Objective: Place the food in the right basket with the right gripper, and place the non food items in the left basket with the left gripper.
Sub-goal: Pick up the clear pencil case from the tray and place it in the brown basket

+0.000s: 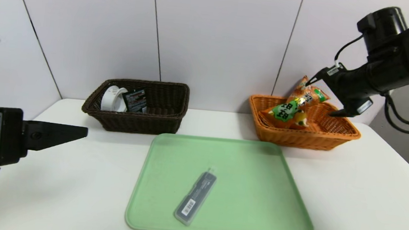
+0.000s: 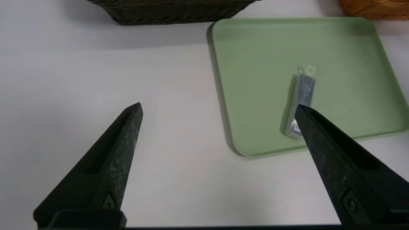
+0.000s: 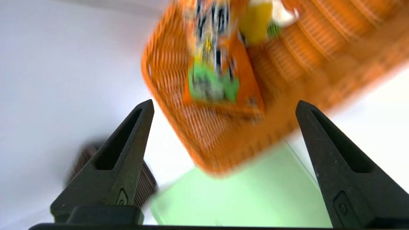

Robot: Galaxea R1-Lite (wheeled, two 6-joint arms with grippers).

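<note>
I count two baskets: one dark brown basket (image 1: 159,120) upper left, one orange basket (image 1: 336,135) upper right. One green tray (image 1: 259,160) centre. One grey case (image 1: 196,197). Two snack bags (image 1: 295,108). Two items in brown: white roll (image 1: 111,98), black packet (image 1: 135,100).

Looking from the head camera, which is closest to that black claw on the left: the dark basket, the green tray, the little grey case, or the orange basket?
From the left gripper, open over the table's left side:
1. Dark basket, just behind it.
2. Green tray, centre; its edge is nearly as close, so hard to call.
3. Grey case, lying on the tray.
4. Orange basket, far right.
</note>
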